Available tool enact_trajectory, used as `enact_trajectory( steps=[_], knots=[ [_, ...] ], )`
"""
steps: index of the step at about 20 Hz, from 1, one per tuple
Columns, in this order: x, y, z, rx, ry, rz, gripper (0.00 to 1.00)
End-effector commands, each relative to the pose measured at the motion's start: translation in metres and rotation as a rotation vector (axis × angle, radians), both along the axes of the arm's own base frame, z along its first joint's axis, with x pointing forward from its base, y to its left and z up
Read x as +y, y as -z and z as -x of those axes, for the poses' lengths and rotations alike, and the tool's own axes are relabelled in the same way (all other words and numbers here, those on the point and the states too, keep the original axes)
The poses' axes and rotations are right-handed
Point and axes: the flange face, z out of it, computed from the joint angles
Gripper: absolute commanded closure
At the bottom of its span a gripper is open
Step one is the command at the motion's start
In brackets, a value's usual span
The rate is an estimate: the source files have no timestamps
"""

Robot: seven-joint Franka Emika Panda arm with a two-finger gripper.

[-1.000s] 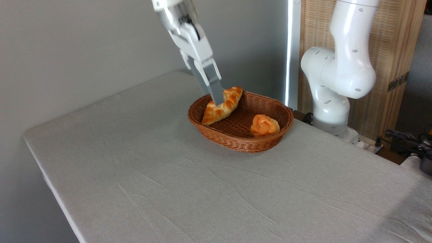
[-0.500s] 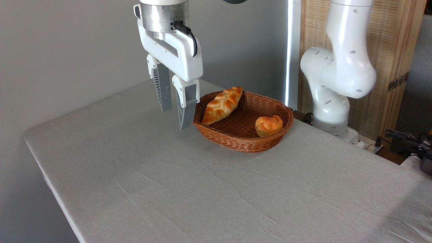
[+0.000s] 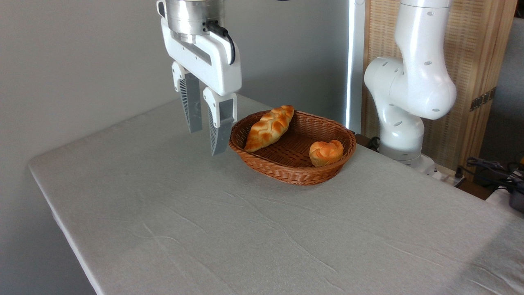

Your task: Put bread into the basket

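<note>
Basket (image 3: 286, 170) interior open between braided loaf (image 3: 269, 128) and bun (image 3: 326, 152); gripper (image 3: 206, 141) hangs just left of the rim.

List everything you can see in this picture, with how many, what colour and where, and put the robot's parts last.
basket: one, reddish-brown wicker, on the table toward the back.
bread: one, orange-golden bun, inside the basket at its right end.
braided loaf: one, golden, leaning on the basket's left side.
table: one, covered in grey cloth.
wooden screen: one, tan, behind at right.
cables: dark, far right edge.
robot arm: one, white, right of the basket.
end effector: one, white and grey, open, empty, left of the basket.
</note>
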Motion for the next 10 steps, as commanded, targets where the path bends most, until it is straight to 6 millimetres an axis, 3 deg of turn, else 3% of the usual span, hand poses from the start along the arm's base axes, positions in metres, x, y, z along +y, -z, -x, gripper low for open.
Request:
enact_trajectory(
  steps=[1,5,10],
  knots=[
    [-0.008,-0.014,-0.029,0.015,-0.088,0.025,0.00],
    [-0.003,-0.017,-0.040,0.060,-0.115,0.012,0.00],
    [0.002,-0.016,-0.037,0.082,-0.115,0.013,0.00]
  ],
)
